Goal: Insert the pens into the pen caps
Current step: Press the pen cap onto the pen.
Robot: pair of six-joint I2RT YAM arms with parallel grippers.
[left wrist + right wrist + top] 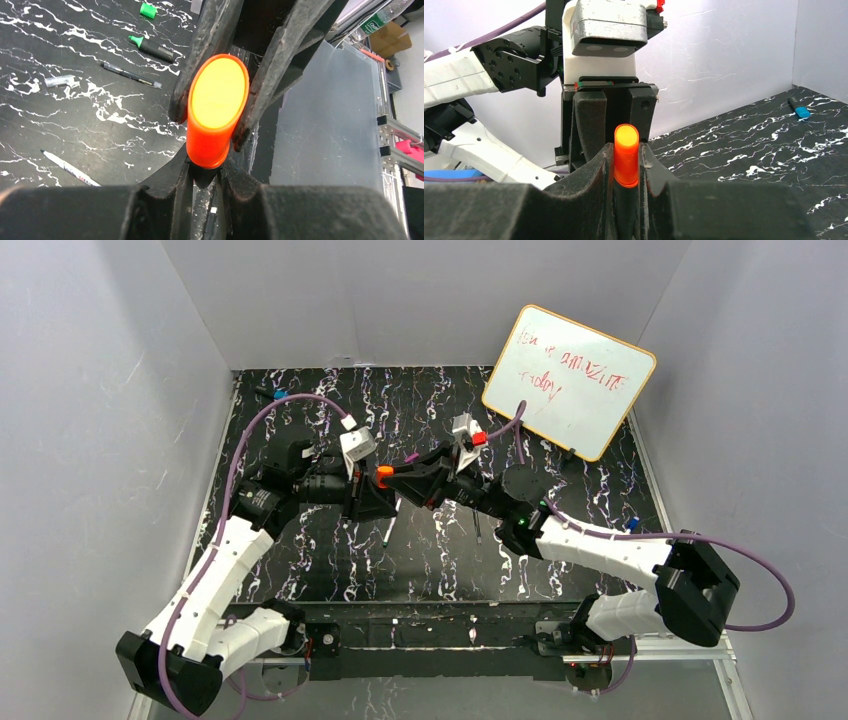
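Note:
An orange pen cap stands upright between my two grippers, its closed end up, where they meet above the middle of the mat. My right gripper is shut on this cap, and a black marker body continues below it. My left gripper is closed at the cap's lower end, its tips pinching the black marker just under it. From above, the cap shows as an orange spot between the two grippers. A green-tipped marker, a green cap, a dark slim pen and a white pen lie on the mat.
A whiteboard with red writing leans at the back right. A blue cap lies at the back left corner, and a small blue piece sits by the right edge. Grey walls enclose the black marbled mat.

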